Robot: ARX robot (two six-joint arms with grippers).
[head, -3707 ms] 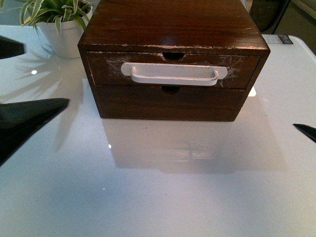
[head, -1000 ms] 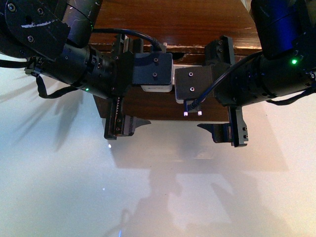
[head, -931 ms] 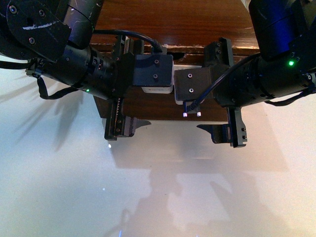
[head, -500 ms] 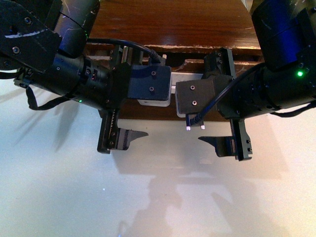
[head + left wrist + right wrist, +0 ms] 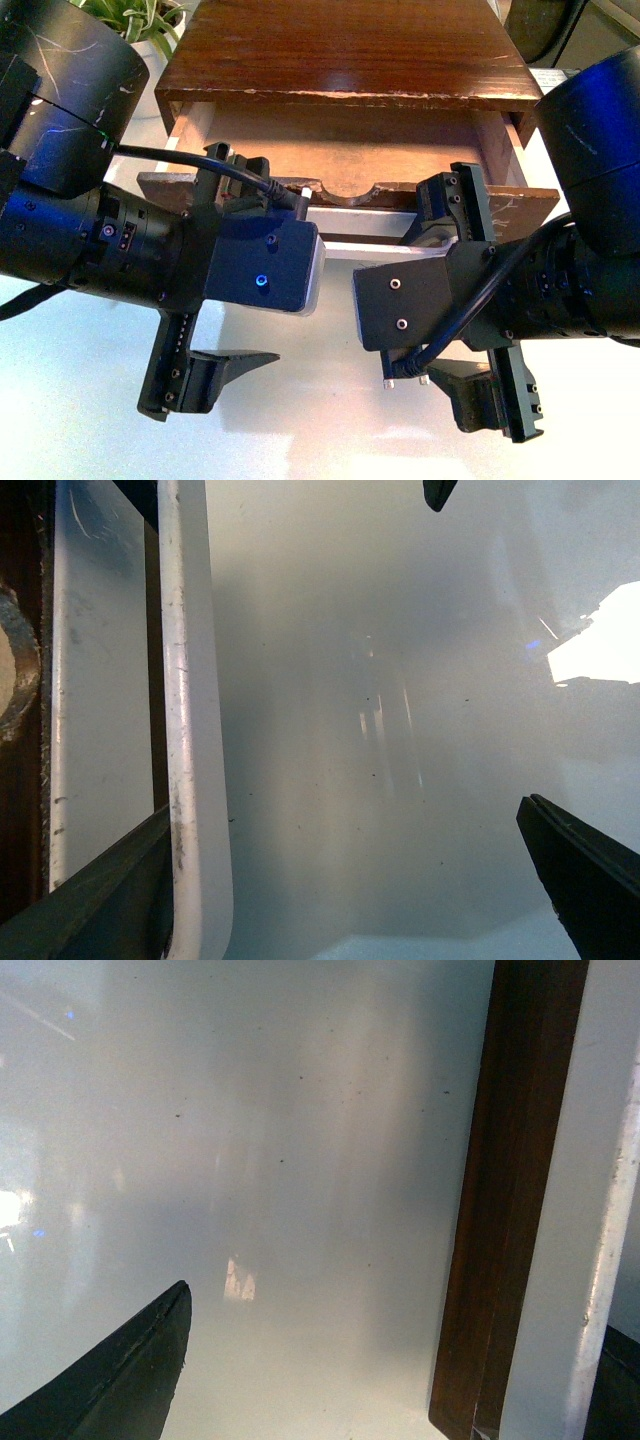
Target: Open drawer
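Note:
The drawer (image 5: 345, 192), dark brown with a half-round notch in its top edge, stands pulled out of the cabinet (image 5: 345, 50), its pale interior (image 5: 340, 150) showing. Both arms hang in front of it. My left gripper (image 5: 262, 262) is open around the white bar handle (image 5: 190, 730). One finger (image 5: 100, 890) sits behind the bar and the other finger (image 5: 590, 870) is far off it. My right gripper (image 5: 432, 280) is open too. The handle (image 5: 570, 1260) and the drawer front (image 5: 510, 1190) lie beside its far finger (image 5: 620, 1380), and its other finger (image 5: 120, 1380) is over the table.
The cabinet stands on a glossy white table (image 5: 90, 420). A potted plant (image 5: 140, 20) sits at the cabinet's back left. A dark object (image 5: 545, 30) shows at the back right, beyond the table.
The drawer has slid out towards the camera, from nearly shut to wide open. Both arms have drawn back towards the camera with it and now look larger.

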